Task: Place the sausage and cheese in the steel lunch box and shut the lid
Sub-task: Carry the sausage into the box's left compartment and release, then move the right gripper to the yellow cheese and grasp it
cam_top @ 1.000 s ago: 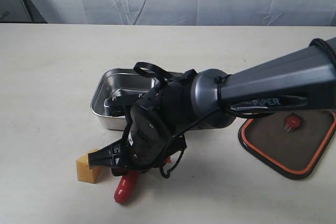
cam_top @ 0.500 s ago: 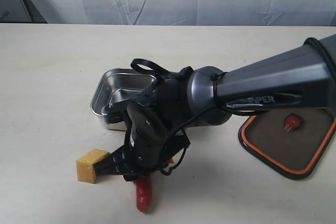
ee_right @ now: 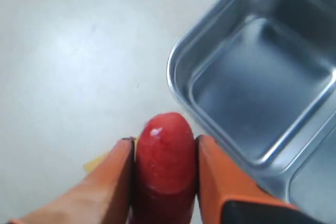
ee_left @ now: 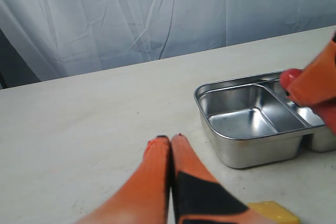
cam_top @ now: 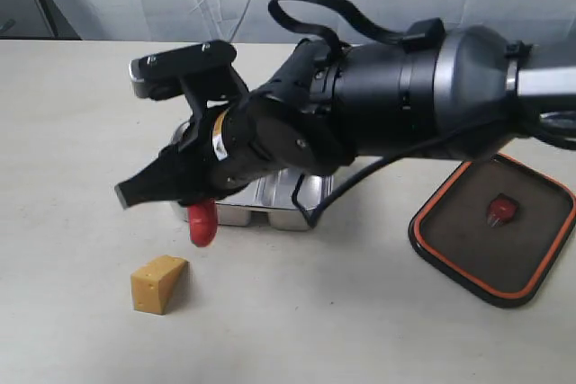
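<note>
Right gripper [ee_right: 164, 145] is clamping the sausage [cam_top: 202, 224] between both orange fingers, red tip poking out past them. A second ago it was pressing down at the surface [cam_top: 360, 339] right beside the cheese [cam_top: 158, 284]; half a second ago the sausage was already dangling low. Now it is riding clear of the surface and up toward the lunch box [cam_top: 270, 211]. Pickup is looking done, so the first half of the loading is under way. Sausage is hanging just outside the box's near left corner, not yet over a compartment; the right wrist view is showing the rim just beside it and an empty compartment beyond. Cheese is sitting in about the same spot as before, alone on the surface and now well apart from the gripper. Lid [cam_top: 459, 263] is lying off to the right, orange seal facing up, away from the box. Right arm is reaching across the middle from the right, wrist raised, gripper angling down and to the left, its bulk hiding most of the box from the exterior camera. Left gripper [ee_left: 170, 139] is hovering well up with its fingers pressed together and nothing between them, pointing toward the box's end. Next move is probably calling for a short carry inward before release.
</note>
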`<move>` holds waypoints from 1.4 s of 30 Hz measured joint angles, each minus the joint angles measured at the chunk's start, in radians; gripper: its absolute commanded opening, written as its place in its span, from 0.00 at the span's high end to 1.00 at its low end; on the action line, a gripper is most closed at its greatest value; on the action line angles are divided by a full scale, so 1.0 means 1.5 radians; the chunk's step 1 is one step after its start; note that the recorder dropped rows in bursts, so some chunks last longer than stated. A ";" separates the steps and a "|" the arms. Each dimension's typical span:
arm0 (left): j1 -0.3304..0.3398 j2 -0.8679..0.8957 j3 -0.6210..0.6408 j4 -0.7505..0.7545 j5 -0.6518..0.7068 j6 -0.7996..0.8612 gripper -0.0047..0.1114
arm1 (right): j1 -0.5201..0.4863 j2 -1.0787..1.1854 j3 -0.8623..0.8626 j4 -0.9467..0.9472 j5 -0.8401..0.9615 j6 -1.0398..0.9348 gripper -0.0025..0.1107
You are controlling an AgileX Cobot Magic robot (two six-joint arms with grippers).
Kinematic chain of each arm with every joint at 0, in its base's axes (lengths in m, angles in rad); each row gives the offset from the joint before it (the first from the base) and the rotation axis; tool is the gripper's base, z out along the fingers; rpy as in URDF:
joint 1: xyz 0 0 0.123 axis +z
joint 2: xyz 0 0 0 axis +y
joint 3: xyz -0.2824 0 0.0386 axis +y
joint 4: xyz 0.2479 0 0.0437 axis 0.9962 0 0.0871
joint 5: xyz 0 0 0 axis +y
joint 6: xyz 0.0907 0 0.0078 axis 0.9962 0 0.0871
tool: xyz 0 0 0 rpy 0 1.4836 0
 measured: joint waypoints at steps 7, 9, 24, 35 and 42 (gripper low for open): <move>0.000 0.000 0.000 0.000 0.000 0.000 0.96 | -0.080 0.110 -0.099 -0.078 -0.039 -0.048 0.99; 0.000 0.000 0.000 0.000 0.000 0.000 0.96 | -0.080 0.143 -0.120 -0.112 -0.058 -0.087 0.99; 0.000 0.000 0.000 0.000 0.000 0.000 0.96 | -0.080 0.198 -0.130 -0.190 -0.029 -0.118 0.33; 0.000 0.000 0.000 0.000 0.000 0.000 0.96 | -0.075 0.111 -0.130 -0.035 0.109 -0.073 0.52; 0.000 0.000 0.000 0.000 0.000 0.000 0.96 | 0.025 0.056 -0.132 0.083 0.162 -0.070 0.52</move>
